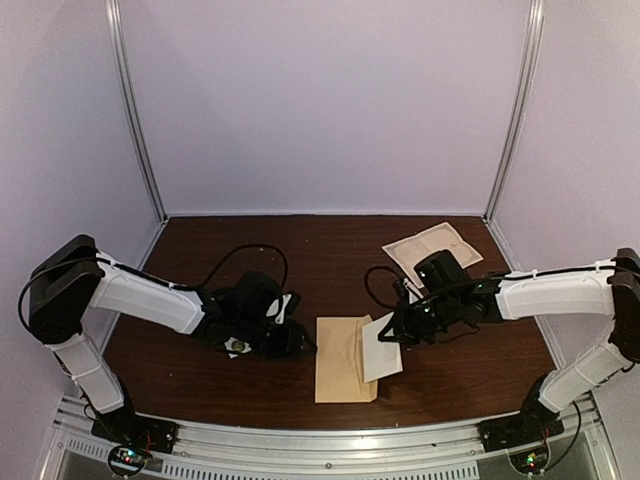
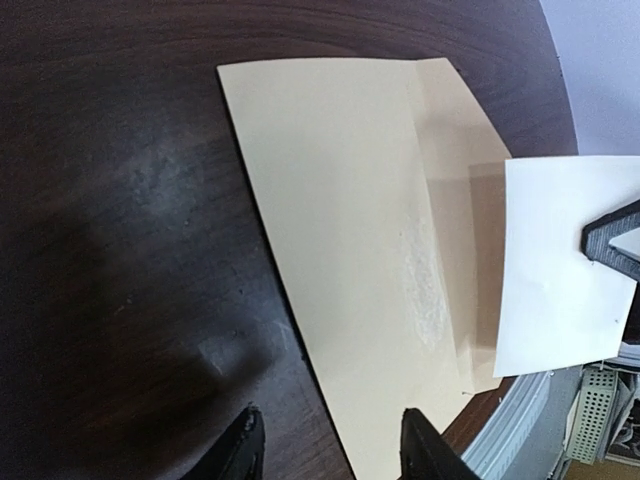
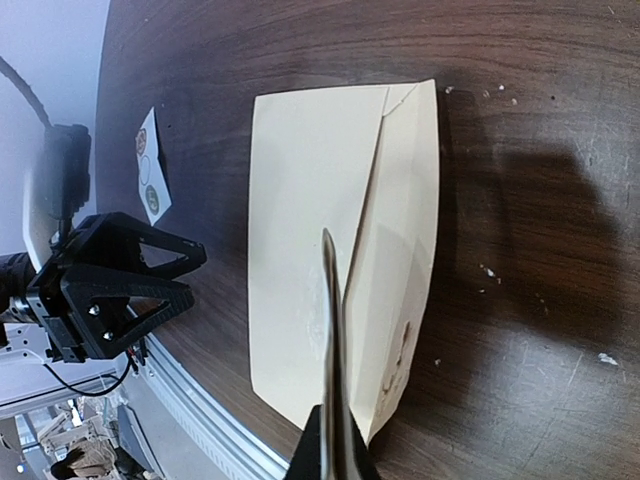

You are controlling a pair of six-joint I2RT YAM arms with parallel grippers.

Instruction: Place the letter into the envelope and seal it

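Observation:
The tan envelope point(image 1: 340, 360) lies flat on the dark table between the arms, its flap side toward the right. It also shows in the left wrist view point(image 2: 340, 220) and the right wrist view point(image 3: 300, 240). My right gripper point(image 1: 393, 335) is shut on the white letter point(image 1: 380, 348) and holds it over the envelope's right edge. In the right wrist view the letter point(image 3: 331, 320) is seen edge-on between the fingers point(image 3: 335, 455). The left wrist view shows the letter point(image 2: 555, 265) flat. My left gripper point(image 1: 292, 342) is open and empty just left of the envelope, its fingertips point(image 2: 247, 445) straddling the envelope's left edge.
A small white sticker card point(image 3: 150, 165) with round dots lies on the table behind the left gripper. A second tan paper piece point(image 1: 435, 247) lies at the back right. The metal front rail point(image 1: 320, 440) runs along the table's near edge.

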